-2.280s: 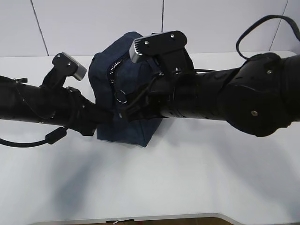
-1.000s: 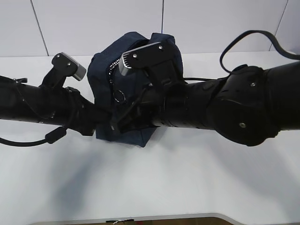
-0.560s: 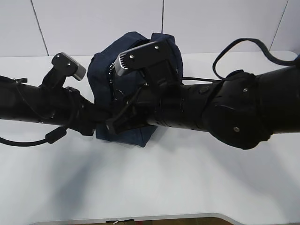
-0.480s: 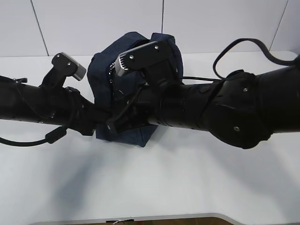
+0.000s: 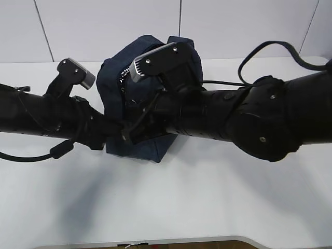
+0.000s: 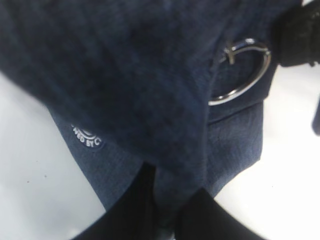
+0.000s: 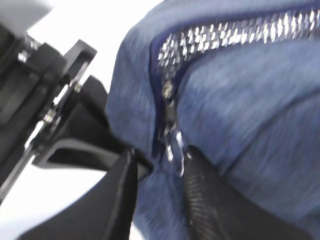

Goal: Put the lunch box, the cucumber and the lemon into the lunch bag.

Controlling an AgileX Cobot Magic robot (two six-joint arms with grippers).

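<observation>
The white table is bare from three through nine o'clock, giving both arms free room to back away toward the near edge. At twelve o'clock stands the navy lunch bag, zipped along its silver teeth; lunch box, cucumber and lemon are not visible. The left gripper pinches bag fabric at the lower corner, jaws nearly shut. The right gripper straddles the zipper pull, jaws narrow. Risks: the ring could slip free, or a hard tug could drag the soft bag against the left arm.
</observation>
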